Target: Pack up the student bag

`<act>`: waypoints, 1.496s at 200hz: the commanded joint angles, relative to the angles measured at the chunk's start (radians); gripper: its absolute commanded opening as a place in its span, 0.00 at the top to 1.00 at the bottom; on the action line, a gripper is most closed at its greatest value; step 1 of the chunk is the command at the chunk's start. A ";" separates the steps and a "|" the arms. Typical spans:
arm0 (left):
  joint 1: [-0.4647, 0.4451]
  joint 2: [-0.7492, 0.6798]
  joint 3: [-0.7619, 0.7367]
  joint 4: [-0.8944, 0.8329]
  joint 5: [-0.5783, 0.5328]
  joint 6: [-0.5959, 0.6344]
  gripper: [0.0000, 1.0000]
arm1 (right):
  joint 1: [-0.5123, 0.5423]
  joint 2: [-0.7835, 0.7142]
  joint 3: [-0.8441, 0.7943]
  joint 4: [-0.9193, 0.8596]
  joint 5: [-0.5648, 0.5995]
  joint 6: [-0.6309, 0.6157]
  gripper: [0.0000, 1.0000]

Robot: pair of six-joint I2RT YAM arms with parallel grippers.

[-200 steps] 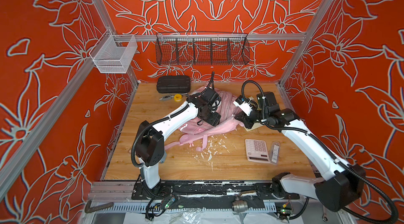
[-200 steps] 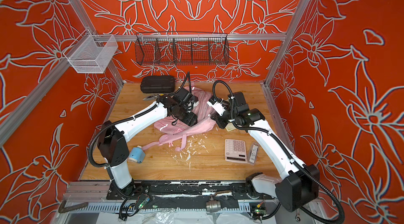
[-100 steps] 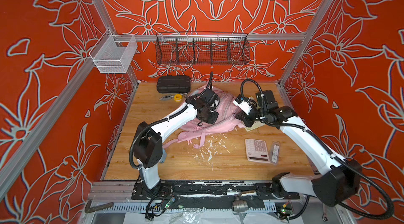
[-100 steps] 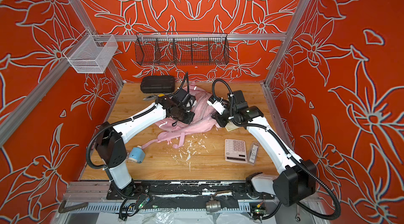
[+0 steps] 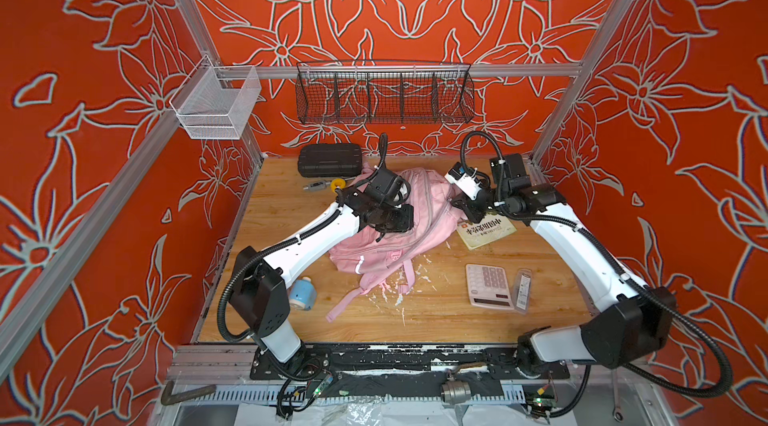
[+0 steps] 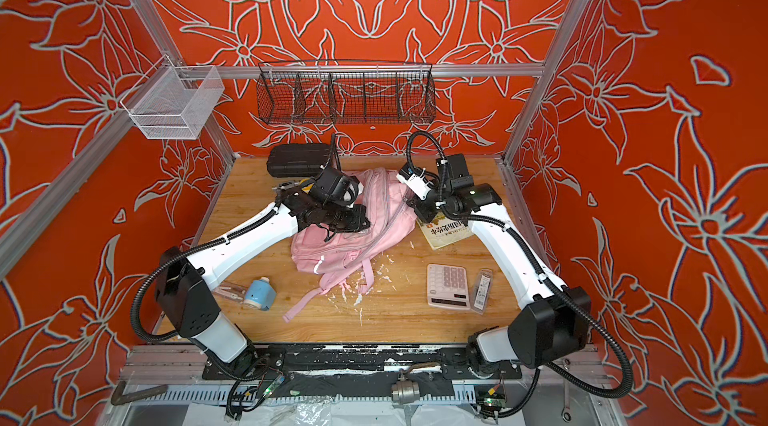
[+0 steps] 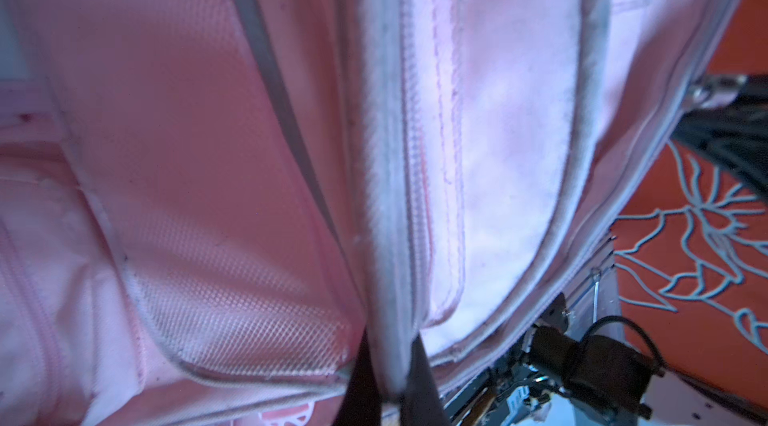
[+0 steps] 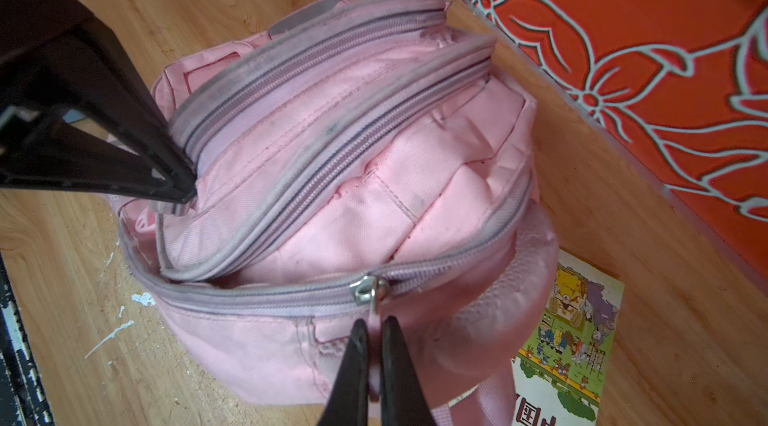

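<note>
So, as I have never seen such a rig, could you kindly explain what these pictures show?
Two white robot arms stand at the near edge of a wooden table. Two pictures look down from one overhead stereo camera; the other two come from a camera on each arm's wrist. On the table lie a pink student bag, a book, a calculator, a slim clear packet, a small blue object and, at the back, a black case. The left gripper is shut on a white-trimmed edge of the bag; the right gripper is shut on its zipper pull.
</note>
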 commanded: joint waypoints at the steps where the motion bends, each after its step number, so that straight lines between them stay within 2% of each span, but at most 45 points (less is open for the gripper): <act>1: 0.032 0.002 0.019 0.198 0.059 -0.133 1.00 | 0.006 -0.046 -0.020 0.009 -0.010 -0.006 1.00; 35: 0.061 -0.008 -0.004 0.331 0.052 -0.251 1.00 | 0.064 -0.078 -0.074 0.003 0.050 0.032 1.00; 77: 0.062 0.000 0.025 0.393 0.038 -0.313 1.00 | 0.138 -0.087 -0.116 0.034 0.113 0.075 1.00; 171: 0.087 0.007 0.055 0.479 0.056 -0.391 1.00 | 0.217 -0.135 -0.287 0.248 0.105 0.127 1.00; 214: 0.103 -0.004 0.056 0.512 0.031 -0.414 1.00 | 0.231 -0.181 -0.347 0.299 0.060 0.141 1.00; 242: 0.107 0.021 0.107 0.463 0.021 -0.382 1.00 | 0.232 -0.213 -0.365 0.295 -0.031 0.111 1.00; 299: 0.128 0.024 0.107 0.465 0.019 -0.368 1.00 | 0.227 -0.247 -0.356 0.171 0.001 -0.023 1.00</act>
